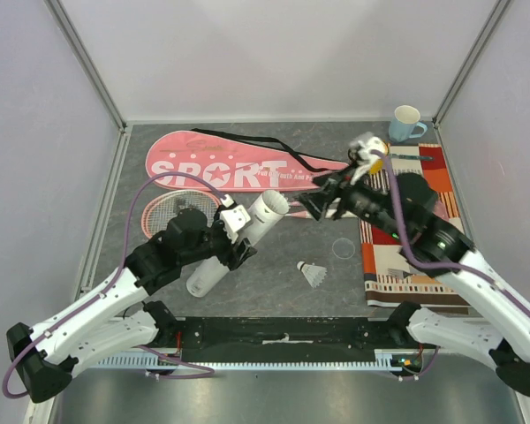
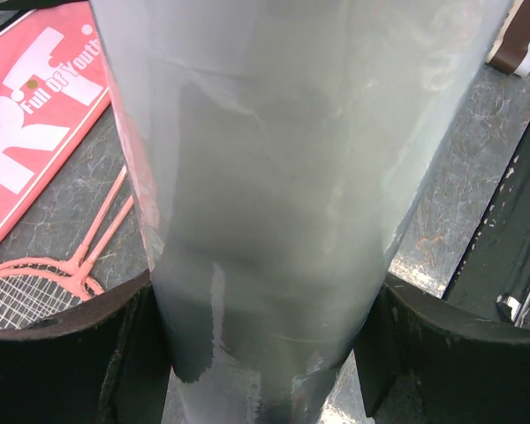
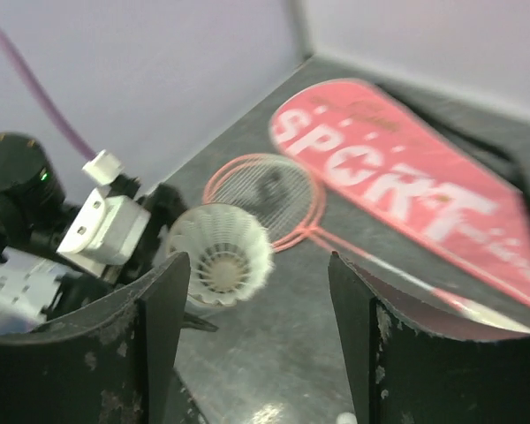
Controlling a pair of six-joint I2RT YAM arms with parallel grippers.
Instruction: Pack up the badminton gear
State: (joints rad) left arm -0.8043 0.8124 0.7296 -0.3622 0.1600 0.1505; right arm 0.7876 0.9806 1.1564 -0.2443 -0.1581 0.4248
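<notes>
Badminton gear: pink "SPORT" racket bag (image 1: 238, 163), soft, flat at the rear of the table (image 1: 274, 296), with pink-framed rackets (image 1: 170, 208) beside it, light and stiff. White tube (image 1: 267, 212), smooth and likely slippery, tilted and clamped mid-length by the left gripper (image 1: 234, 237); right gripper (image 1: 322, 201) spread, holding nothing, facing its mouth. Feather shuttlecock (image 3: 221, 256) at that mouth, another shuttlecock (image 1: 314, 275) loose on the table: fragile, best pinched at the cork.

Non-task, on my right | pale blue cup (image 1: 407, 122) upright, far corner | striped orange cloth (image 1: 384, 265) flat, just nearer me | grey table (image 1: 274, 283) under both
</notes>
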